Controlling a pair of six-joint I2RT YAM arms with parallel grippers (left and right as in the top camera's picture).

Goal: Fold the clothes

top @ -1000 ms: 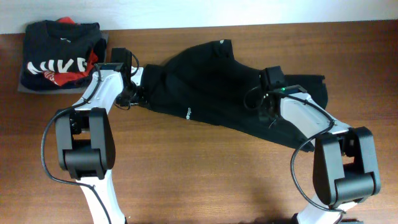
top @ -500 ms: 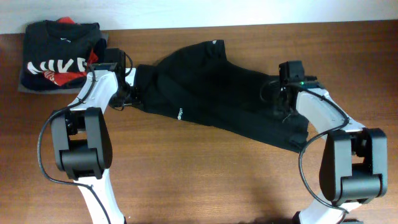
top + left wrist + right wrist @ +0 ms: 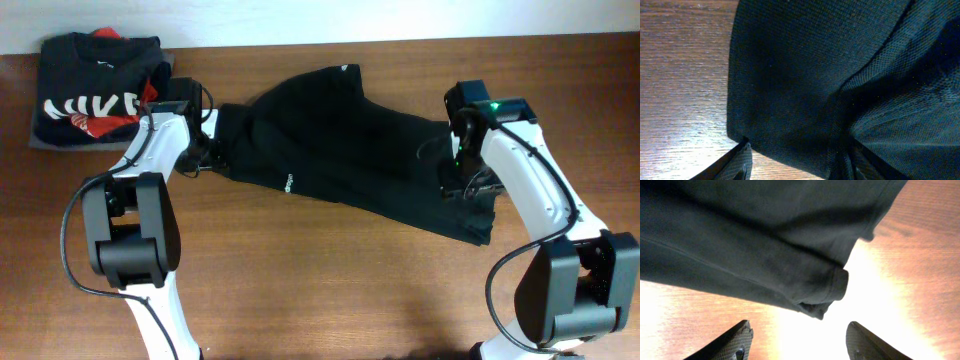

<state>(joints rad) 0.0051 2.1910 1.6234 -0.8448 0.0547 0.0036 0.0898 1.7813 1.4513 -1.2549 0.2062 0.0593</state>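
Observation:
The plain black garment (image 3: 340,140) lies spread and wrinkled across the middle of the table. Its tiny white logo (image 3: 288,183) is near the front edge and a small pale neck label (image 3: 342,68) is at the back. My left gripper (image 3: 207,152) sits at the garment's left edge. In the left wrist view its jaws (image 3: 797,156) are open, with the fabric's corner (image 3: 790,90) between the fingers. My right gripper (image 3: 468,186) hovers over the garment's right end. In the right wrist view it (image 3: 797,332) is open and empty, with a rolled cuff (image 3: 825,287) just ahead.
A folded black top with big white letters and red print (image 3: 95,95) lies at the back left on a folded grey garment (image 3: 35,141). The wooden table (image 3: 330,290) runs to a pale wall at the back.
The garment has shifted left. My right arm has swung right and lifted over the garment's right end. My left gripper moved slightly left, then stayed still.

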